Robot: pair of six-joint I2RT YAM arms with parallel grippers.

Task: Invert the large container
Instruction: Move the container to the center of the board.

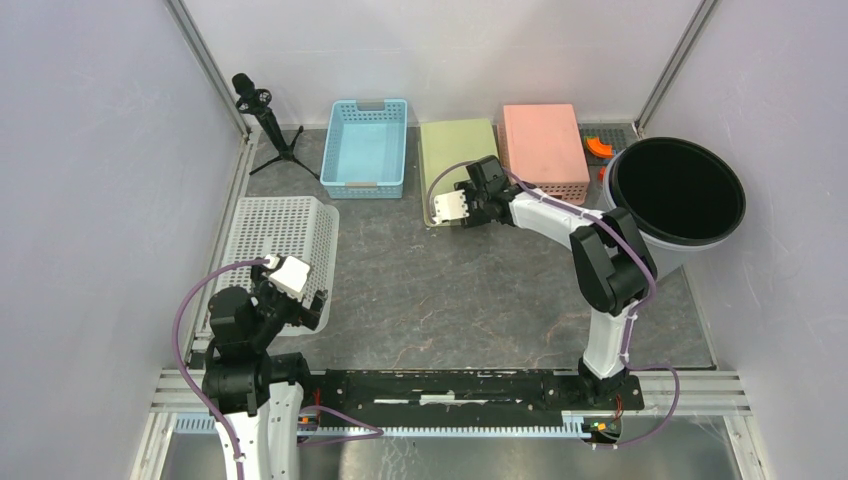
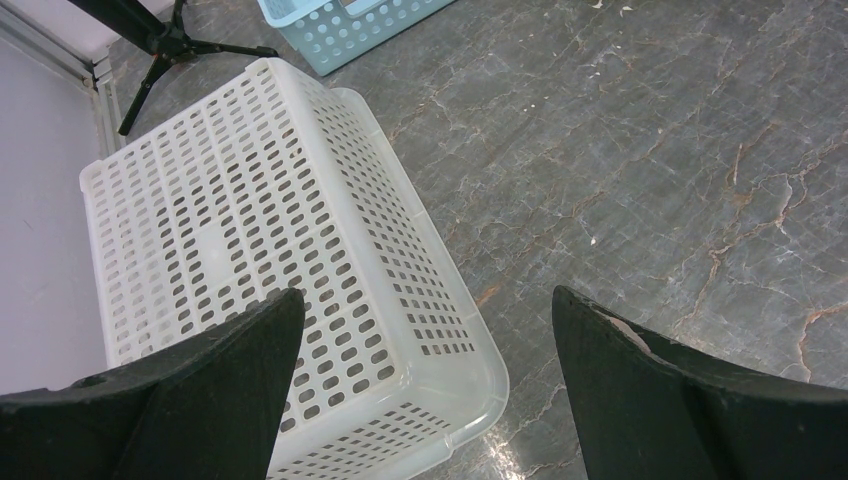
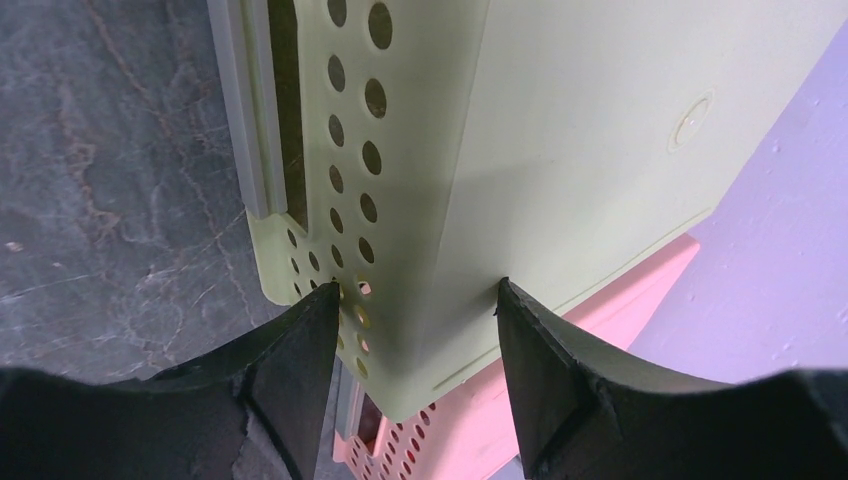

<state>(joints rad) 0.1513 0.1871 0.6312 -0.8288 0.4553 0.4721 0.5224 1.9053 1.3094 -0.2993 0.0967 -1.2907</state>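
Note:
The large container, a white perforated basket (image 1: 280, 240) (image 2: 250, 230), lies bottom up at the table's left side. My left gripper (image 1: 300, 305) (image 2: 428, 295) hovers just above its near right corner. Its jaws are spread wide, with nothing between them. My right gripper (image 1: 440, 205) (image 3: 416, 288) is stretched out to the back of the table. There its fingers straddle a near corner of an overturned green basket (image 1: 458, 150) (image 3: 560, 130). One fingertip rests on the holed wall and the other on the flat bottom.
A blue basket (image 1: 365, 150) (image 2: 340, 25) sits upright at the back. A pink basket (image 1: 543, 140) (image 3: 600, 330) lies bottom up beside the green one. A big pale tub (image 1: 676, 190) with a black inside stands at the right wall, near an orange item (image 1: 598, 147). A small black tripod (image 1: 265, 115) (image 2: 150, 35) stands back left.

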